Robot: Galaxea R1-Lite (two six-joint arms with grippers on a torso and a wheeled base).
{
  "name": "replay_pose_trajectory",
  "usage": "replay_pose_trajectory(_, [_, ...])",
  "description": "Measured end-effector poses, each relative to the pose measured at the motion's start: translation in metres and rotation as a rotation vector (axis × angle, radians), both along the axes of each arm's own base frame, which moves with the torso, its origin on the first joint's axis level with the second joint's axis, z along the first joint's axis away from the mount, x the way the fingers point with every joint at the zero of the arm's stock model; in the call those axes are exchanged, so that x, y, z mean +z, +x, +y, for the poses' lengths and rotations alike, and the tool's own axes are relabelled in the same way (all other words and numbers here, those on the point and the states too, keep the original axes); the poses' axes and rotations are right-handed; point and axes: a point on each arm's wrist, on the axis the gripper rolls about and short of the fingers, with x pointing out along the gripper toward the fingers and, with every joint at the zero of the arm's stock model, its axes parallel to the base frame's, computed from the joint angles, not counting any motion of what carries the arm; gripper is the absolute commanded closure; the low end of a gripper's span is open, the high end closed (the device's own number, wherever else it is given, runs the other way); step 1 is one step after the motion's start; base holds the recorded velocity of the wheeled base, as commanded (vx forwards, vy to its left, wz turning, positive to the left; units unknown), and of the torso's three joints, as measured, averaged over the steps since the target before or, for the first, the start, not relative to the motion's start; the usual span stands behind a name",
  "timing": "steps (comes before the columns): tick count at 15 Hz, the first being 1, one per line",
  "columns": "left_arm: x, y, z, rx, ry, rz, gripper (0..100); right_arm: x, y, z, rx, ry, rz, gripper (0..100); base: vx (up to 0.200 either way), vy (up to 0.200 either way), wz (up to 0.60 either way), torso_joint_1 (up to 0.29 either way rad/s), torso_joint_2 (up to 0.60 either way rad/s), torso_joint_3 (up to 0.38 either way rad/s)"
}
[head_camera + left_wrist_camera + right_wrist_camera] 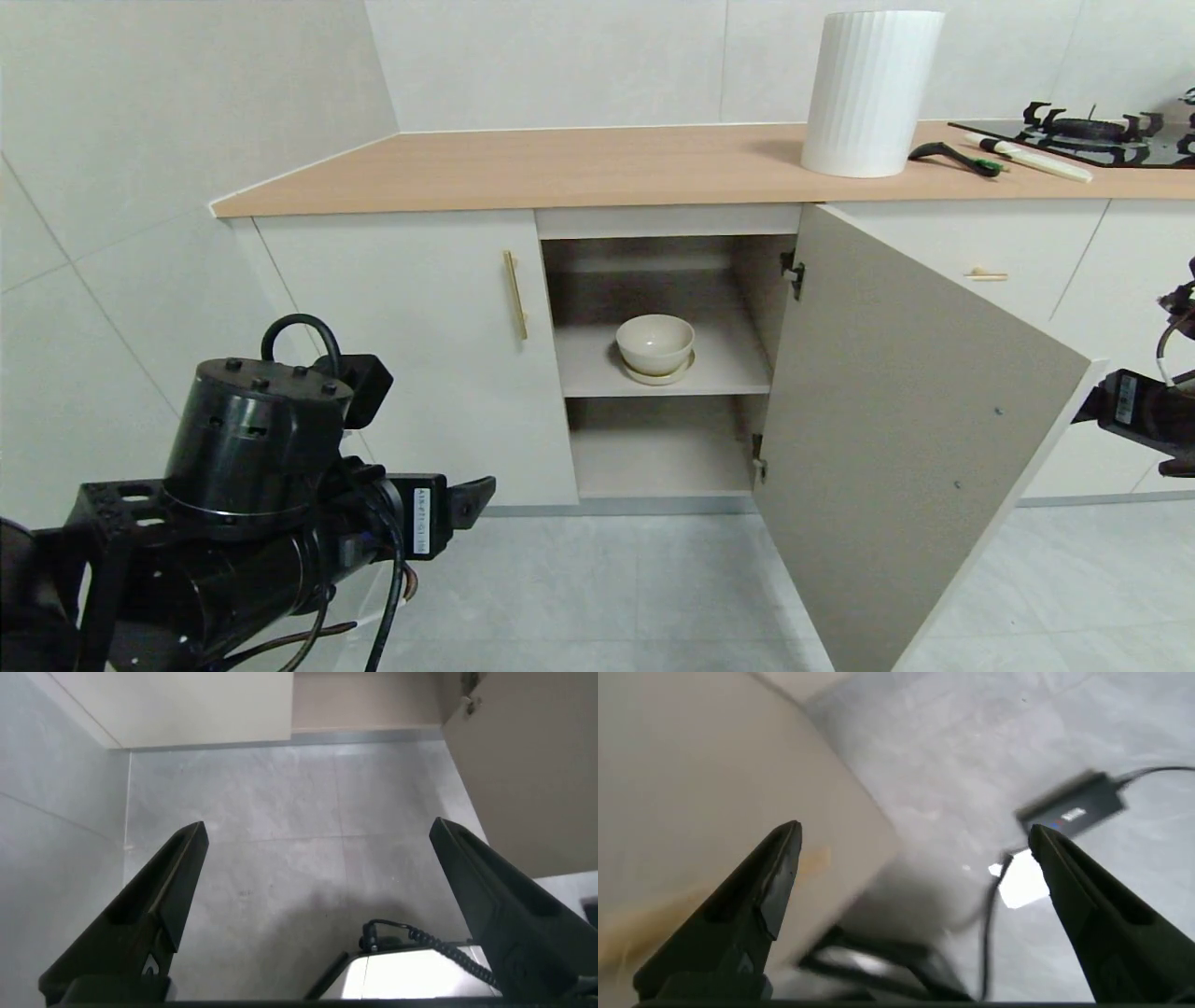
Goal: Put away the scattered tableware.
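Cabinet shelf (719, 369), cream bowl (654, 342) on saucer (659, 378)

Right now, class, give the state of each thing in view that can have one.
Grey cabinet door on the right, swung open.
White cabinet door with brass handle, shut.
Cream ceramic bowl, upright on a cream saucer.
Left gripper, open.
Right gripper, open.
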Motion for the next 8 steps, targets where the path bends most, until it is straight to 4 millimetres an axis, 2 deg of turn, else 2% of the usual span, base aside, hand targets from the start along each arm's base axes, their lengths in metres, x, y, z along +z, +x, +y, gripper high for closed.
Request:
replay_pose_trajectory(2, [0.000, 0.000, 0.000, 0.001, 0.000, 0.000, 0, -0.009, 0.009, 0.004, 0.020, 0.061, 0.020, 0, 0.000, 0.000, 0.00, 0.000, 0.00, 0.000])
replay_pose_trajectory(8, [0.006, 0.004, 0.002, 0.018, -0.035, -0.045, 0, -0.015, 0.017, 0.048, 0.199, 0.106, 0.035, 0, 0.000, 0.000, 0.00, 0.000, 0.00, 0.000])
